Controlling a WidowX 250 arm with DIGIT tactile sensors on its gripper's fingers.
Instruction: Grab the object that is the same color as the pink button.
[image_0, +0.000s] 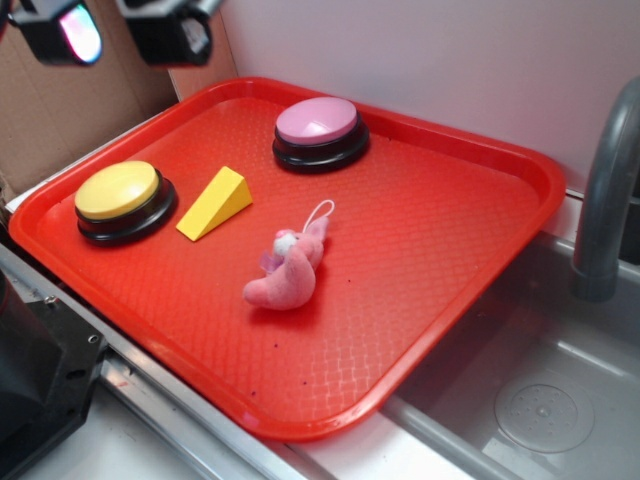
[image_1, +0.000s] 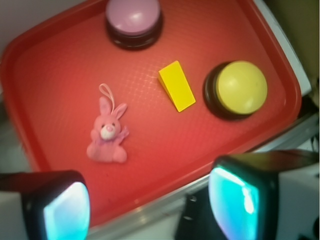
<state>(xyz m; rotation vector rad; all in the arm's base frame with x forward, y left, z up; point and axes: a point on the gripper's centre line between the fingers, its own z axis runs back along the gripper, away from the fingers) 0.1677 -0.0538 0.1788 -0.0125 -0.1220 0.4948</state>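
With the gripper (image_1: 150, 200) held wide and empty high above the tray (image_0: 480, 200), it is best lowered straight over the plush (image_0: 287, 272), clear of the wedge (image_0: 214, 204), before the soft body is pinched.

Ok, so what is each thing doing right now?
Pink bunny toy: lying loose on the tray, not grabbed.
Pink button: upright, untouched.
Yellow button: upright, untouched.
Yellow wedge: lying flat beside the yellow button.
Claw: open, empty, high above the red tray.
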